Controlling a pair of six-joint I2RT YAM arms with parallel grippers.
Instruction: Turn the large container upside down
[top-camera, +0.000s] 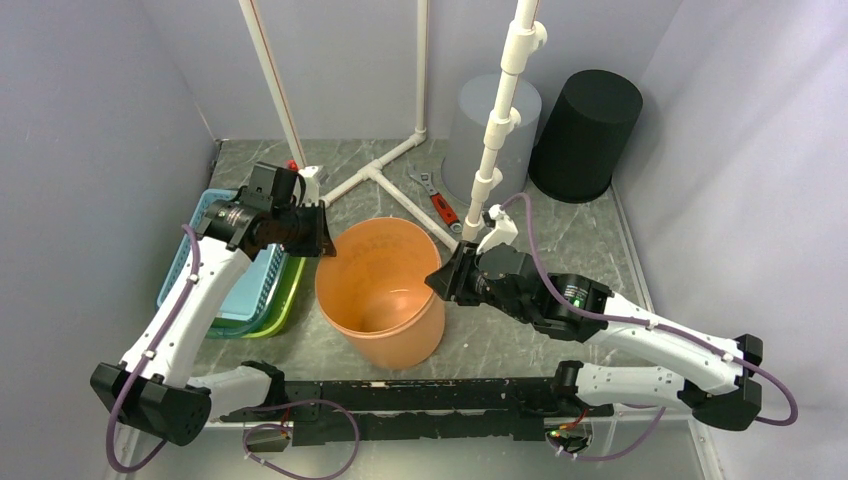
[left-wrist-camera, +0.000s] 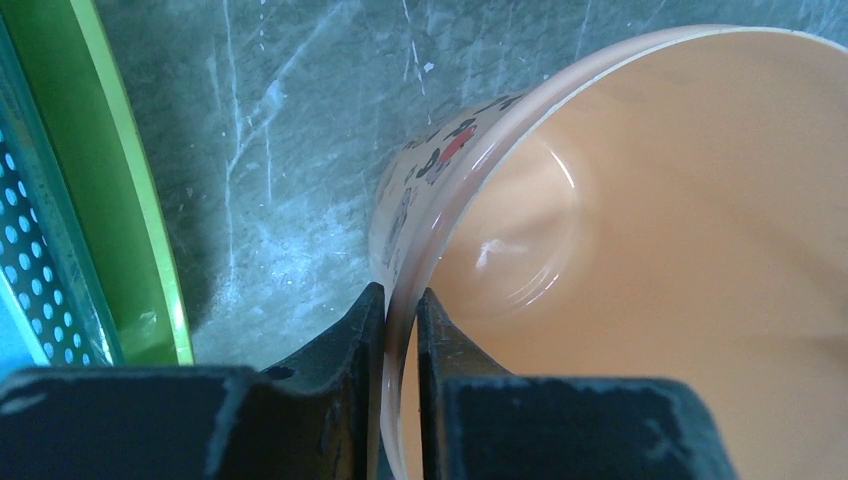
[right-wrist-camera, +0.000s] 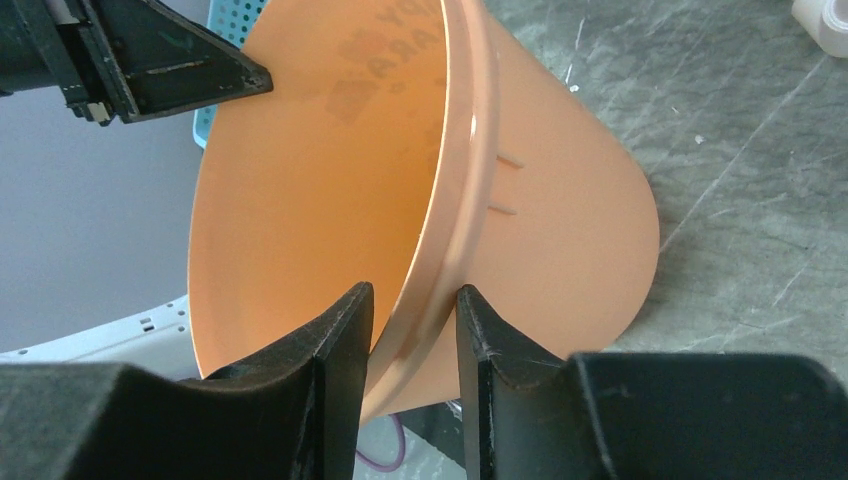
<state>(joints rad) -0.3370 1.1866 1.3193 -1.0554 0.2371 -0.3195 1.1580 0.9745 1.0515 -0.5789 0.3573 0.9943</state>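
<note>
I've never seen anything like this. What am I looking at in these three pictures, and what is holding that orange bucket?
These are two robot arms bolted to the near edge of a table. The wide picture looks down from above and behind them; the other two come from a small camera on each wrist, so the black prongs at the bottom are that arm's own claw. In the middle stands an orange bucket, mouth up. The left claw pinches its rim; the right claw grips the opposite rim. Around it lie a blue basket inside a green basket, a red-handled wrench, white pipes, a grey bin and a black bin.
</note>
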